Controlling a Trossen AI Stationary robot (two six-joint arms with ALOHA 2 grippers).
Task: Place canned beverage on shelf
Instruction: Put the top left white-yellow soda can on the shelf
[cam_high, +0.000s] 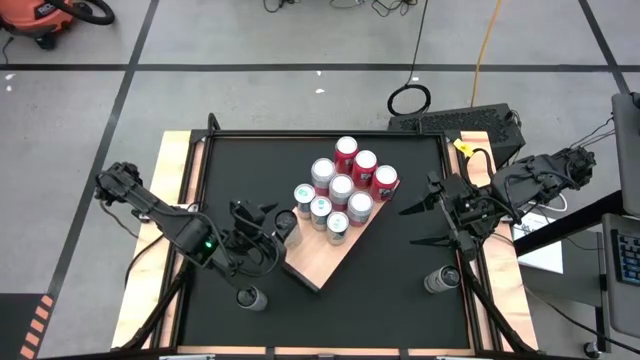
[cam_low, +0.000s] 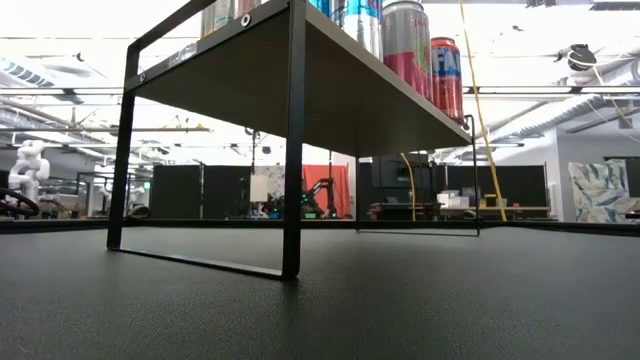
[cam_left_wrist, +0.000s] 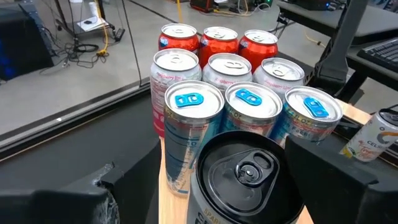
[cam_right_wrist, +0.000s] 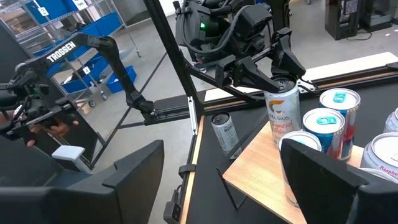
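Ten cans on the shelf (cam_high: 320, 265) from above: three red, three silver, three blue-tabbed, plus the canned drink (cam_high: 288, 221) at its edge between the left hand's (cam_high: 281, 228) spread fingers. Two loose cans (cam_high: 250, 297) stand on the bench (cam_high: 400, 290). Right hand (cam_high: 419, 221) hovers spread, holding nothing. Low view crops the cans' tops. Left wrist view shows a gap beside that drink.

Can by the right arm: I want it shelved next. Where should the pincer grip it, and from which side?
Grip the can mid-height on its round wall, pincer level, from the side facing the open right pincer. It stands upright on the table with nothing close by, so a side grasp probably keeps it upright for the shelf.
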